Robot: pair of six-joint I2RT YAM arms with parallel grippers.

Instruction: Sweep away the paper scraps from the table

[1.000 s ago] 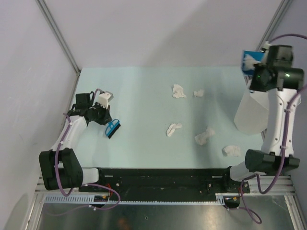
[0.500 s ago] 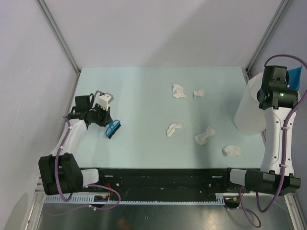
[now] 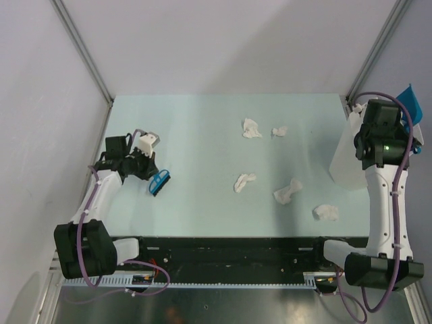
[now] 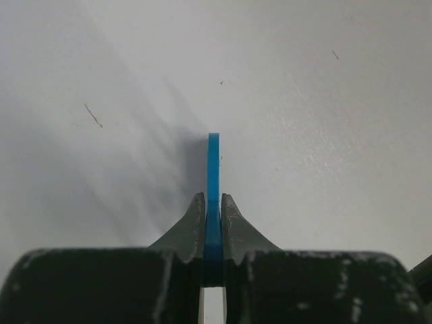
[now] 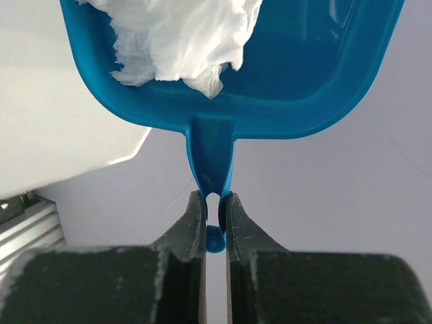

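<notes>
Paper wad in dustpan, right-wrist view only

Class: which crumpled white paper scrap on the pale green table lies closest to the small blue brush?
The crumpled white paper scrap lying level with the small blue brush, to its right in the overhead view; the other four lie farther from it.

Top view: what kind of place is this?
Likely a robot test cell: a green table between plain panels, metal corner posts, two arms bolted to a front rail.
</notes>
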